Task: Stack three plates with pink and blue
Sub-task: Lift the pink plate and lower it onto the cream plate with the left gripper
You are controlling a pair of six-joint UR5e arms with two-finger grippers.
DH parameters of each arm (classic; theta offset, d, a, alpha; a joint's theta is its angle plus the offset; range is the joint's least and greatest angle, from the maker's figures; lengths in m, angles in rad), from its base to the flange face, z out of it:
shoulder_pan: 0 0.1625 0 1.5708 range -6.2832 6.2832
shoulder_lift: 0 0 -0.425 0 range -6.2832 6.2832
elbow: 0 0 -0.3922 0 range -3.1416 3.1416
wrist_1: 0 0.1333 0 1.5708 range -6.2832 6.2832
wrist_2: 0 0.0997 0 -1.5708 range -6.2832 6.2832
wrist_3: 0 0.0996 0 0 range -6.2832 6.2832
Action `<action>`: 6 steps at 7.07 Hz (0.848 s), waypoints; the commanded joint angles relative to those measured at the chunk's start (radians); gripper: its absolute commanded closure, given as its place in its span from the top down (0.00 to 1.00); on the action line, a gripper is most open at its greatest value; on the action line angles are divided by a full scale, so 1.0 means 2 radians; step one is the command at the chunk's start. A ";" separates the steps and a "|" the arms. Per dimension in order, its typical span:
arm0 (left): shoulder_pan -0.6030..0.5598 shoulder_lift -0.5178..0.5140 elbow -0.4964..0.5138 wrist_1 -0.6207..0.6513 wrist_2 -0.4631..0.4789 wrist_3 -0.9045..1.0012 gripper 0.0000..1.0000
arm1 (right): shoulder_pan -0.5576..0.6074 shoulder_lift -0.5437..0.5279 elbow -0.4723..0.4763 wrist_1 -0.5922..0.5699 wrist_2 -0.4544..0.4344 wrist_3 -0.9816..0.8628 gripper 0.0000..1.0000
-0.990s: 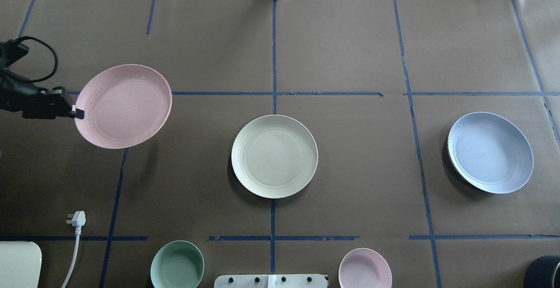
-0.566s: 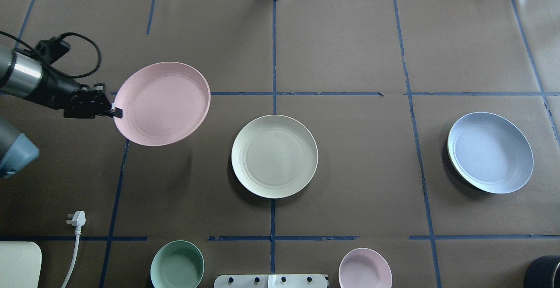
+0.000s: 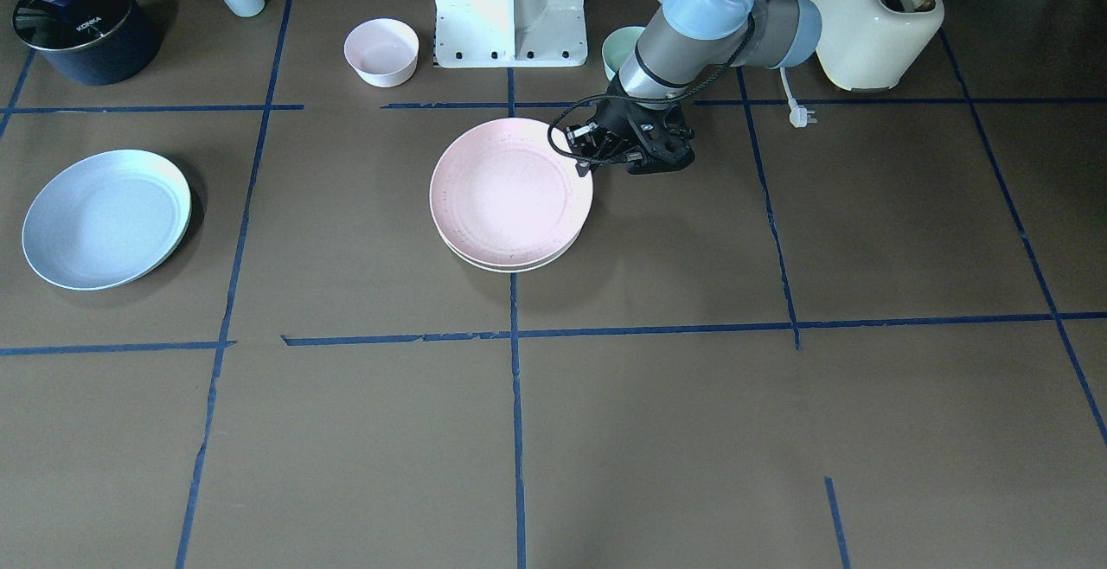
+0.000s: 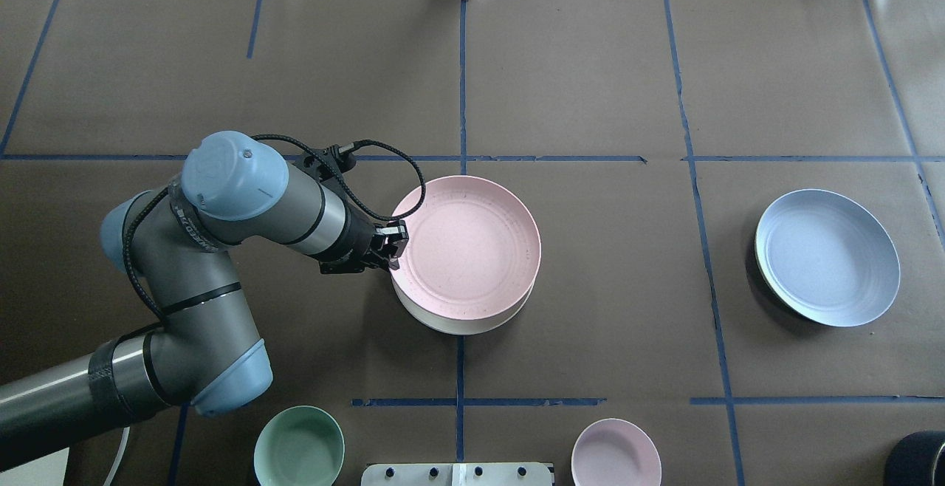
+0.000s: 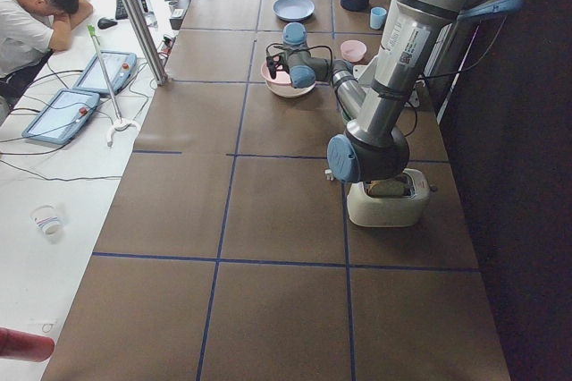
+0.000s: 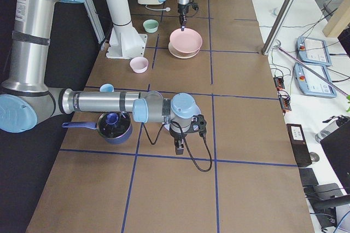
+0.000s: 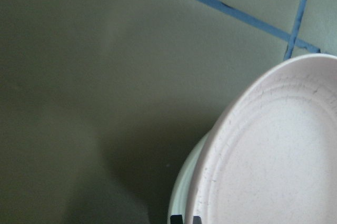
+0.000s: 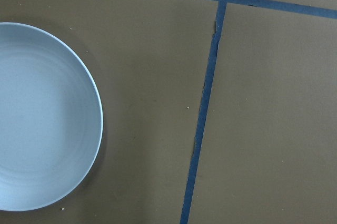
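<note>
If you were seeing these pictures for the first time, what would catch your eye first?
The pink plate is over the cream plate at the table's centre, slightly offset from it, with the left gripper holding its rim on the robot's left side. The blue plate lies alone, far off on the robot's right.

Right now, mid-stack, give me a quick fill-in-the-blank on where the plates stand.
1. The left gripper holds the pink plate by its ___.
2. Directly beneath that plate lies the ___ plate.
3. The plate lying alone, not yet stacked, is ___.
Missing words: rim; cream; blue.
</note>
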 commanded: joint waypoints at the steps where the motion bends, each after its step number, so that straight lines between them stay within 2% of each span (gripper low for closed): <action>1: 0.015 -0.001 0.004 0.004 0.011 0.000 0.00 | 0.000 0.000 0.000 0.000 0.001 0.000 1.00; 2: 0.015 -0.003 0.010 0.004 0.011 0.000 0.08 | 0.000 0.000 0.000 0.000 0.001 0.000 1.00; 3: 0.015 -0.004 0.016 0.003 0.012 0.005 0.97 | 0.000 0.000 0.000 0.000 0.001 0.000 1.00; 5: 0.009 -0.002 0.007 0.018 0.008 0.020 1.00 | 0.000 0.001 0.001 0.000 0.001 0.000 1.00; 6: -0.015 0.001 -0.015 0.073 -0.007 0.096 1.00 | 0.000 0.002 0.002 0.000 0.001 0.000 1.00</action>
